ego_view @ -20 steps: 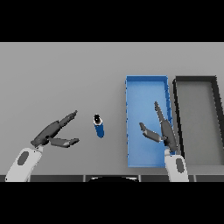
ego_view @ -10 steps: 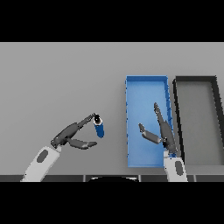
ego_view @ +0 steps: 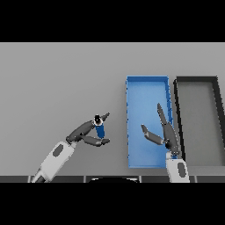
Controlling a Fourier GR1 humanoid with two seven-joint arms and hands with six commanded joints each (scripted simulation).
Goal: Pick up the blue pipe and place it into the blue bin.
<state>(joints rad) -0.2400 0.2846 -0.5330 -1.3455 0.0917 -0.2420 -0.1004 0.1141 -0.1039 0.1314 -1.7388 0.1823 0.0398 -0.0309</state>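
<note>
The left arm comes in from the lower left, white and grey, and slants up toward the middle of the counter (ego_view: 66, 79). At its end the dark left hand (ego_view: 85, 135) reaches out to the blue pipe (ego_view: 100, 130). The long fingers lie over the top of the pipe and the thumb sits under it, but the hand is still open around the pipe. The pipe is a short, round, shiny blue tube with a dark cap on its upper end. It stands a bit tilted between the fingers and the thumb. I cannot tell if it is lifted off the counter.

The right hand (ego_view: 166, 134) shows at the lower right. Its fingers are straight and spread apart, pointing up, with the thumb sticking out to the side. It holds nothing. It hangs over the near end of the blue bin (ego_view: 130, 123).

The blue bin is a long box with thin, low walls, to the right of the left hand. Just past the right hand sits a dark bin (ego_view: 216, 123) of the same long shape. The counter is flat, smooth and grey.
</note>
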